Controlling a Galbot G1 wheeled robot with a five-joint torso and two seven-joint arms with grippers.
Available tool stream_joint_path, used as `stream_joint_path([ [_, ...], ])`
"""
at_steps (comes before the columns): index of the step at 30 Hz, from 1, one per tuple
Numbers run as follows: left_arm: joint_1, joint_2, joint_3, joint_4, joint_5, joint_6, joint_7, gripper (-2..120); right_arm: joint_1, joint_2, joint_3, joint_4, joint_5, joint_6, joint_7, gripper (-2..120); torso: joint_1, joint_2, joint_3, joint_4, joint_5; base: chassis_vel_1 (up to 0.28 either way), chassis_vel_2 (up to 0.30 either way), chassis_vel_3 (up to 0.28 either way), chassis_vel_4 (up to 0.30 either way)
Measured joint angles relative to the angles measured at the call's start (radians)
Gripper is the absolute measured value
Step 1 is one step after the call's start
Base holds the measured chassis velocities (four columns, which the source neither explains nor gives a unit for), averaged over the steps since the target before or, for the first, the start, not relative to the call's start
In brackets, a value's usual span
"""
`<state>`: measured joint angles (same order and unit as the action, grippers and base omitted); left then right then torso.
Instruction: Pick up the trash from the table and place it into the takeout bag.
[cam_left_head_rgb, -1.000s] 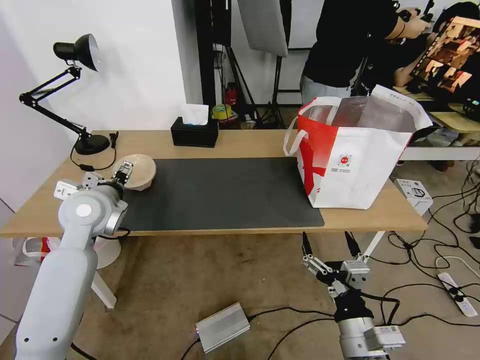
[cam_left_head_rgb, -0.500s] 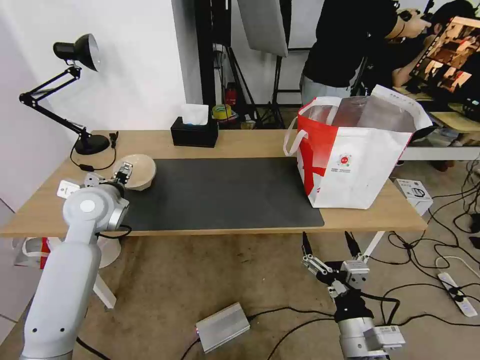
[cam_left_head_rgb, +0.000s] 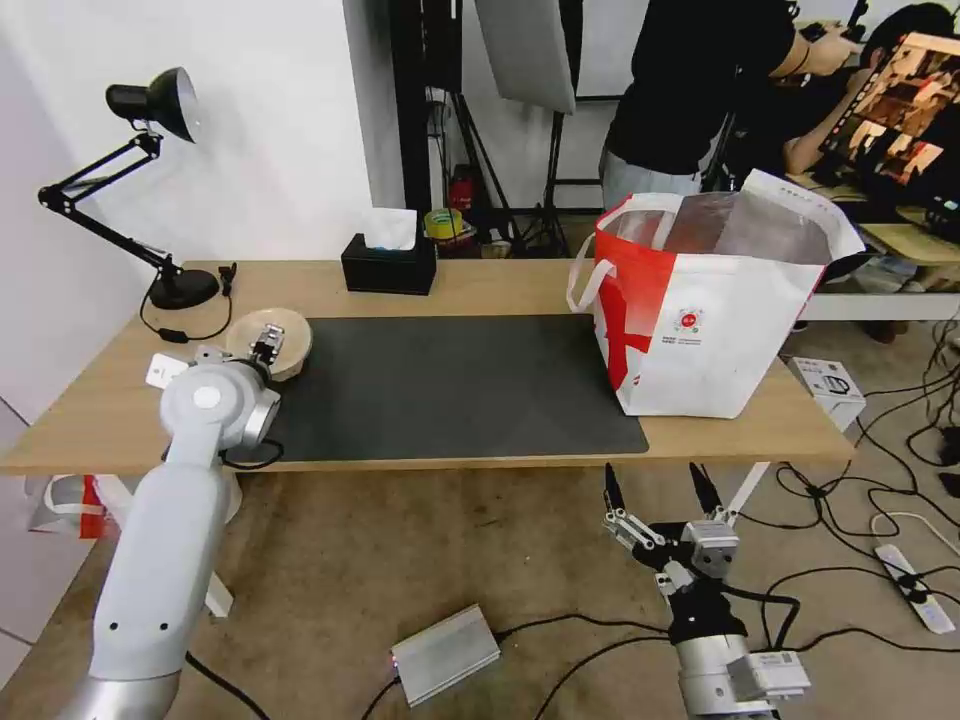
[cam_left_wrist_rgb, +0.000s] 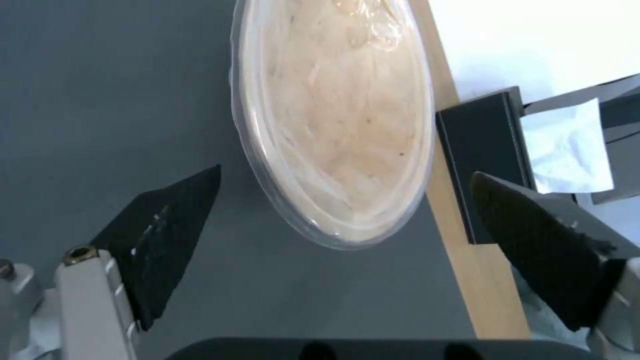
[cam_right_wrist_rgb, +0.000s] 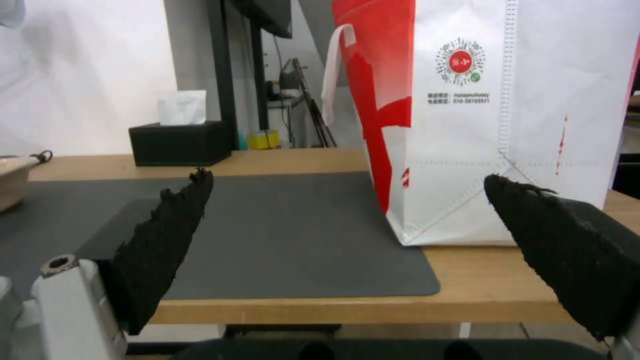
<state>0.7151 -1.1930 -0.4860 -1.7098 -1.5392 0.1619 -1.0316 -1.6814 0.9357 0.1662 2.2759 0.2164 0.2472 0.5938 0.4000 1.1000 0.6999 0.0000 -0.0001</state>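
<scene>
The beige pulp bowl (cam_left_head_rgb: 285, 338) sits at the left end of the dark grey mat (cam_left_head_rgb: 450, 385) on the table (cam_left_head_rgb: 500, 288). My left gripper (cam_left_head_rgb: 266, 343) hovers right over it. In the left wrist view the bowl (cam_left_wrist_rgb: 333, 115) carries a clear lid. My left gripper (cam_left_wrist_rgb: 347, 174) is open there, and its black fingers (cam_left_wrist_rgb: 167, 230) stand on either side of the bowl's near rim without touching it. The takeout bag (cam_left_head_rgb: 715, 320) stands open at the table's right end. My right gripper (cam_left_head_rgb: 660, 490) hangs open in front of the table's front edge, facing the bag (cam_right_wrist_rgb: 480, 125).
A black desk lamp (cam_left_head_rgb: 150, 100) stands at the back left, its base close behind the bowl. A black tissue box (cam_left_head_rgb: 388, 265) sits at the back edge. On the floor lie a silver box (cam_left_head_rgb: 445, 655) and cables. A person stands behind the bag.
My left arm has swung to the right, bringing its gripper further over the bowl. The right arm and the bag have not moved.
</scene>
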Motion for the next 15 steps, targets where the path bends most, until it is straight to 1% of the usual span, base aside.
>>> stream_joint_path([
  [15, -0.032, 0.002, 0.004, 0.033, 0.005, 0.0, 0.002, 100, 0.0, 0.0, 0.0, 0.0, 0.0, 0.0, 0.0, 100, 0.0, 0.0, 0.0, 0.0001, 0.0, 0.0, 0.0, 0.0, 0.0],
])
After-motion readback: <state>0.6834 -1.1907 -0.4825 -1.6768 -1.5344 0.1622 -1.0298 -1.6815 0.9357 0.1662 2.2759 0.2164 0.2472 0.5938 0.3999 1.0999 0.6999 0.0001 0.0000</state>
